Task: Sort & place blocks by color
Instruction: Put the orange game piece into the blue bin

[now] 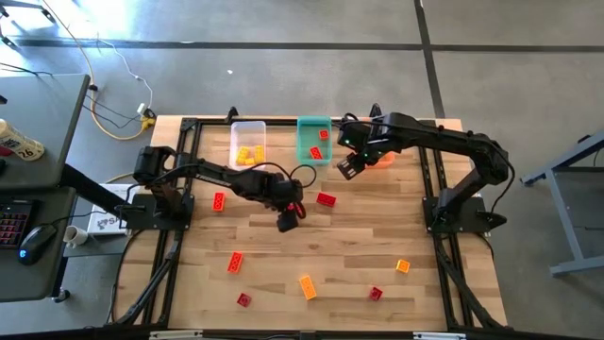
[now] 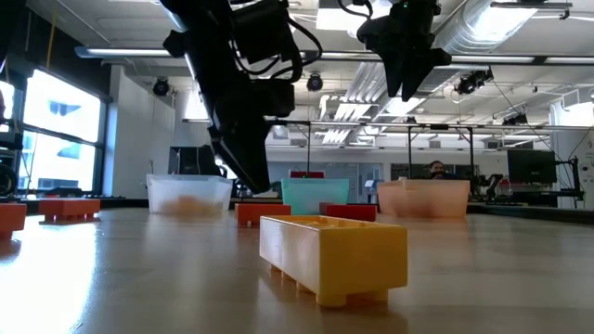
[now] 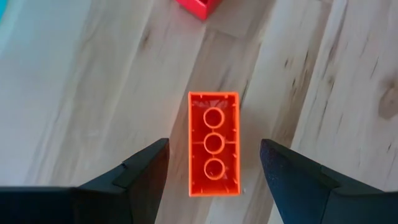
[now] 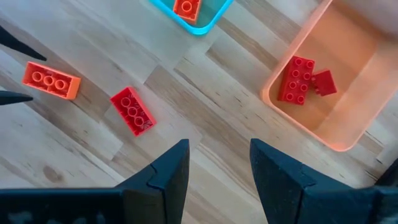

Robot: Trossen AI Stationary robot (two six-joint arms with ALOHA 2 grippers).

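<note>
Left claw (image 3: 214, 171) was spread wide, straddling the orange 3-tube plastic brick (image 3: 214, 144) lying flat on the wooden table (image 3: 93, 93). Best to drop straight, pinch its long sides. Right claw (image 4: 219, 168) hovered empty, part-spread, near the orange bin (image 4: 336, 93).

Nothing readable on blocks, bins.
</note>
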